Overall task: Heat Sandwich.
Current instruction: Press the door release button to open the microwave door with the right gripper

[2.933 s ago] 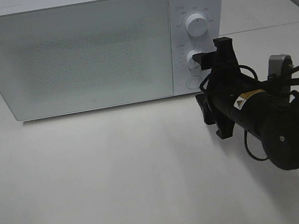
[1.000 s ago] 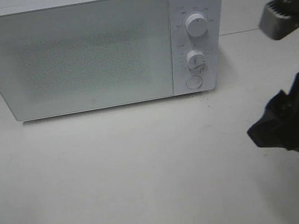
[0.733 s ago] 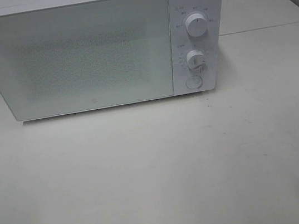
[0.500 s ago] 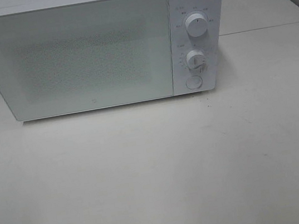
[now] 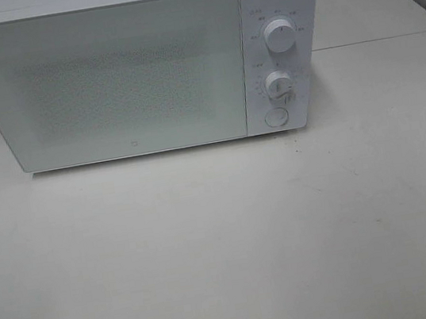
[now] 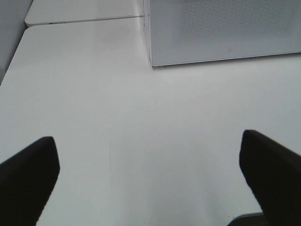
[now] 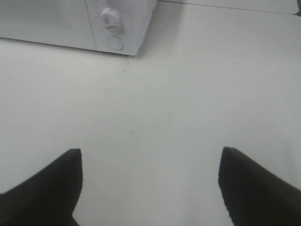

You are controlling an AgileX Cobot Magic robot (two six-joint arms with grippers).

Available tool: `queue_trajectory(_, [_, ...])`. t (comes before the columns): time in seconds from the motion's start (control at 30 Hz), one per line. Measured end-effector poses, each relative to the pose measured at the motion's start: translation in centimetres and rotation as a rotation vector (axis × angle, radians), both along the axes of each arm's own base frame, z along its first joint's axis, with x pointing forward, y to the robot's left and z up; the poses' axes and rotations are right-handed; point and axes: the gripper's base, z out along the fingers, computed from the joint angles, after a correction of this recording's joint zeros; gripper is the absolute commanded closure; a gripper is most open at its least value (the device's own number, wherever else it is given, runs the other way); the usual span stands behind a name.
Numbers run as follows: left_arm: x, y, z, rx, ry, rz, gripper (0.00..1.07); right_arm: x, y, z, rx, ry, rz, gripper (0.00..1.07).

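From up high: a white microwave (image 5: 139,70) at the back of the counter (image 5: 210,248), door (image 5: 105,83) shut. On its right side a top knob (image 5: 281,38), a lower knob (image 5: 278,84) and a round button (image 5: 275,117). No arm in sight here. No sandwich on the counter. Maybe shut inside the microwave, but no way to tell through the cloudy door.

From the left wrist: left end effector (image 6: 146,137) let go and wide apart, two dark fingers (image 6: 28,174) with nothing between them, only bare counter. Ahead, the lower corner of the microwave (image 6: 221,28) on the door side. No sandwich here.

From the right wrist: right end effector (image 7: 150,149) also apart and holding nothing, dark fingers (image 7: 254,183) over bare counter. Ahead and well apart, the knob end of the microwave (image 7: 70,23), with one knob (image 7: 110,18) and the round button (image 7: 114,43) below it. No sandwich here.

Best guess: sandwich, if inside, ahead and between the two end effectors behind the door. Right one nearer the knobs and button, left one nearer the door. Which way the sandwich lies: cannot tell.
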Motion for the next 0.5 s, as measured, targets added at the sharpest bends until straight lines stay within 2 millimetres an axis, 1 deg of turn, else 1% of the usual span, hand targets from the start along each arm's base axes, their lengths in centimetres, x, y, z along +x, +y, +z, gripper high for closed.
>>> queue_trajectory(0.2, [0.0,0.0,0.0,0.000,0.000,0.000,0.05,-1.2,-0.4,-1.6,0.012,-0.042,-0.130,0.31])
queue_trajectory(0.37, [0.0,0.0,0.0,0.000,0.000,0.000,0.05,-2.1,-0.5,-1.7,0.020,-0.095,-0.183,0.31])
queue_trajectory(0.4, [0.0,0.0,0.0,0.000,0.000,0.000,0.05,-2.5,-0.5,-1.8,0.021,-0.118,-0.200,0.31])
queue_trajectory(0.5, [0.0,0.0,0.0,0.000,0.000,0.000,0.05,-2.8,-0.5,-2.1,0.016,-0.121,-0.213,0.31])
